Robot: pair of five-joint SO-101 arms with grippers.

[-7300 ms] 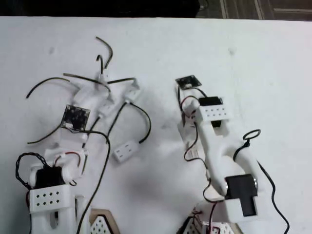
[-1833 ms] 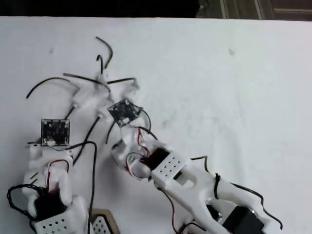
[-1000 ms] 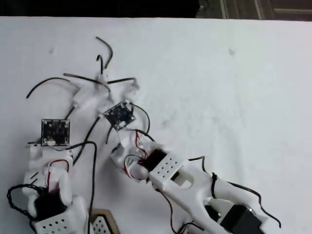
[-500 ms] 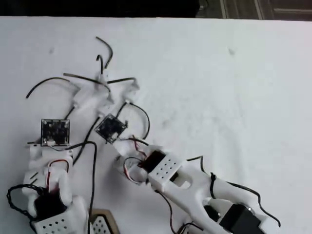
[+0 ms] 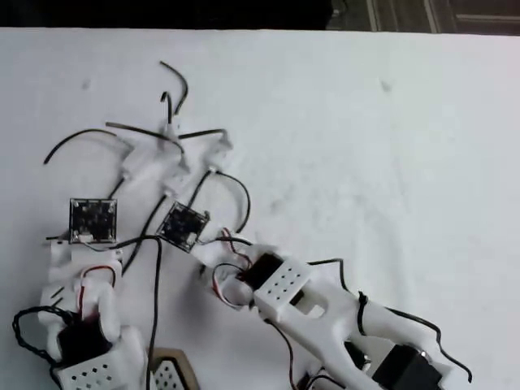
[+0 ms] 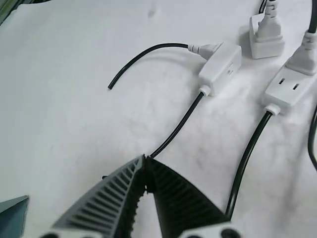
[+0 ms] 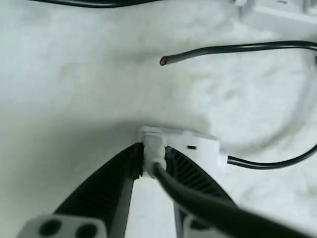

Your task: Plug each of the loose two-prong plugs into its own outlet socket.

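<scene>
Since the right gripper (image 7: 154, 161) is clamped on the white plug (image 7: 149, 144) butted against a loose outlet socket (image 7: 198, 148) on the table (image 5: 390, 162), and the left gripper (image 6: 145, 173) sits pinched shut on nothing, any skewed push may skid that outlet socket away.

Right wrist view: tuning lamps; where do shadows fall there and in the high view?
Right wrist view: soft shadow on the table beside the socket, where the right gripper holds a plug. High view: even light, no hard shadows.
</scene>
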